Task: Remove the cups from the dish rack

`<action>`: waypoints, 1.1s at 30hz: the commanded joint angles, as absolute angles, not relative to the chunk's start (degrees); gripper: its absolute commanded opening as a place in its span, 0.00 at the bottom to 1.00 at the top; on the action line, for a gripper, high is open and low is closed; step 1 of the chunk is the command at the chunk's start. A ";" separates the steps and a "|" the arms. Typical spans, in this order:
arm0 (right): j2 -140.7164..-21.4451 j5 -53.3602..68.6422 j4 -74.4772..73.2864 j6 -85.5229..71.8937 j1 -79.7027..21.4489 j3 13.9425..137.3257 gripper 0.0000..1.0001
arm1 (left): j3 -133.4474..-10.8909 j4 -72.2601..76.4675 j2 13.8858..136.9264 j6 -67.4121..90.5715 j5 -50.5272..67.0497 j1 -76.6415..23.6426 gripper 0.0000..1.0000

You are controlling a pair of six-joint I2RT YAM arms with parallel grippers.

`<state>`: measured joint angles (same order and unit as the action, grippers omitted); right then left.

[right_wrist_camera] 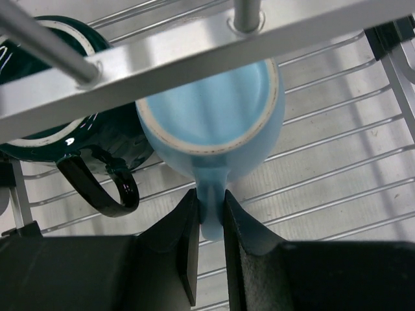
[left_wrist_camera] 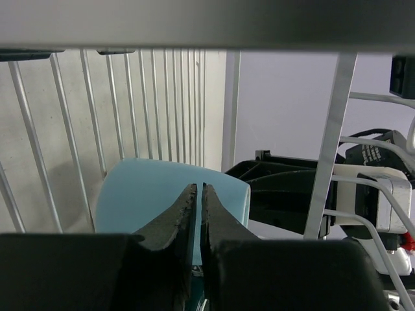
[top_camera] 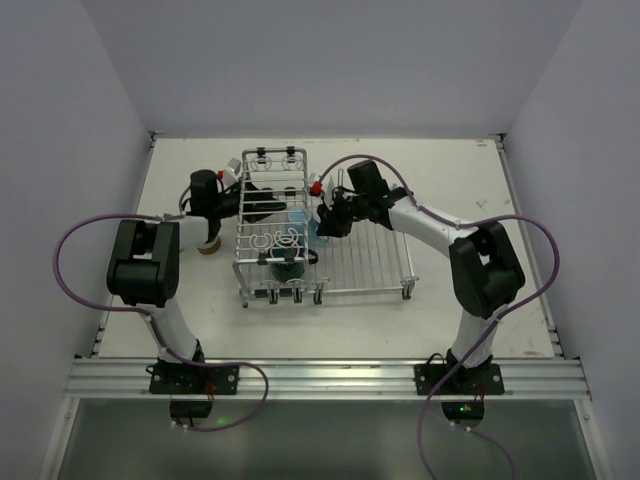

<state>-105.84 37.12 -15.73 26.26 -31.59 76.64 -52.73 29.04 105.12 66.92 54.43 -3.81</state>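
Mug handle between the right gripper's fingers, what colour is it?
Light blue, same as the rest of the mug; the handle shows best in the right wrist view.

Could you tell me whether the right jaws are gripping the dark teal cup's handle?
No, the right gripper has its jaws closed on the handle of the light-blue mug; the dark teal cup beside it is untouched.

The pale table (top_camera: 450, 190) takes the weight here. The dish rack (top_camera: 365, 262) stands on its short feet mid-table, directly beneath the left gripper (top_camera: 291, 213) and the right gripper (top_camera: 321, 228), which meet over it. A brown cup (top_camera: 208, 244) sits on the bare surface outside the rack, beside the left arm.
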 commanded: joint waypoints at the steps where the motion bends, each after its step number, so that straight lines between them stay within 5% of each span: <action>1: -100.11 37.00 -10.82 22.33 -31.47 74.10 0.00 | -55.28 28.74 104.33 66.71 55.55 -3.17 0.11; 33: -88.51 23.56 16.26 0.44 -28.74 56.60 0.00 | -52.47 29.53 104.06 65.74 55.90 -2.02 0.10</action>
